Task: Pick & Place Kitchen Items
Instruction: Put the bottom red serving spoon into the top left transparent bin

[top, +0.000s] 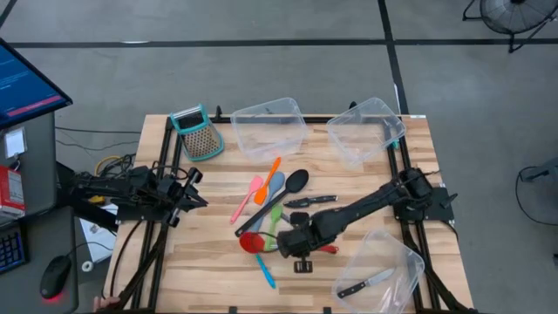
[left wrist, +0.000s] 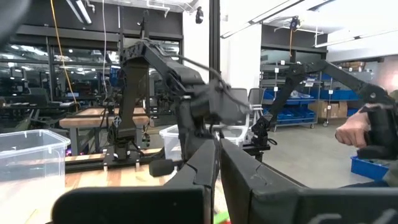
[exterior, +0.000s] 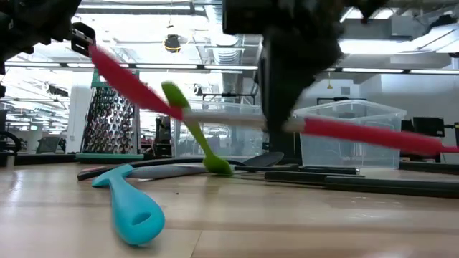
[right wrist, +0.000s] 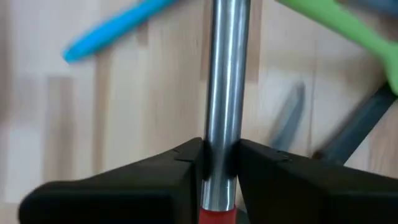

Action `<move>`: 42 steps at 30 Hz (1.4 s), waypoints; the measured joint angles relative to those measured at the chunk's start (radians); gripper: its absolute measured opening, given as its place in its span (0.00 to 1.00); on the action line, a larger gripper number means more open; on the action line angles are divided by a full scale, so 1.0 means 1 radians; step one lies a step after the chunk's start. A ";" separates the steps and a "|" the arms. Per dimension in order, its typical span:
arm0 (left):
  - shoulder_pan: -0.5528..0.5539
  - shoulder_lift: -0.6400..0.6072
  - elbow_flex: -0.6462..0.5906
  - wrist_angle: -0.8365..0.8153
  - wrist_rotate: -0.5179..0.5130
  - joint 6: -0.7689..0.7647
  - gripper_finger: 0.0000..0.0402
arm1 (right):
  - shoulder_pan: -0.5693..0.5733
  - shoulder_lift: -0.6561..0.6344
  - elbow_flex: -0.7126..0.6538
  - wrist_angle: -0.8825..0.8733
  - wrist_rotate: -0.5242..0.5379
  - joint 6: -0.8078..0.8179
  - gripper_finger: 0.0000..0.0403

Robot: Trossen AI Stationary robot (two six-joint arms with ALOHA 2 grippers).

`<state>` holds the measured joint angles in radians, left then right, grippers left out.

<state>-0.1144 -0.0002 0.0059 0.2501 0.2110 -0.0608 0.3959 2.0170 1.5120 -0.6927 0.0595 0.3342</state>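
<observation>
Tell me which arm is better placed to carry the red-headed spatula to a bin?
The right arm. Its end effector is shut on the red-headed spatula at its steel shaft, while the left end effector waits shut at the table's left edge.

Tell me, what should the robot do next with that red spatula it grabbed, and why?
Probably lift it straight up a little. The right gripper is shut on the red-headed spatula at its steel handle, and in the low view it looks tilted, just above the table among the green spoon and blue spoon. Rising first should clear them before heading to a bin.
</observation>
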 joint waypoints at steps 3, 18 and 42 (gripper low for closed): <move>0.000 0.000 0.000 0.000 0.000 0.000 0.02 | -0.013 -0.047 0.000 0.007 -0.004 -0.005 0.15; 0.000 0.000 0.000 0.003 0.000 0.000 0.02 | -0.087 -0.274 0.003 0.081 -0.019 -0.107 0.15; 0.000 0.000 0.000 0.006 0.000 0.000 0.02 | -0.616 -0.334 0.295 -0.144 0.330 -0.739 0.15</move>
<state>-0.1143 -0.0002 0.0059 0.2565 0.2111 -0.0608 -0.2202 1.6830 1.8073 -0.8368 0.3890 -0.4043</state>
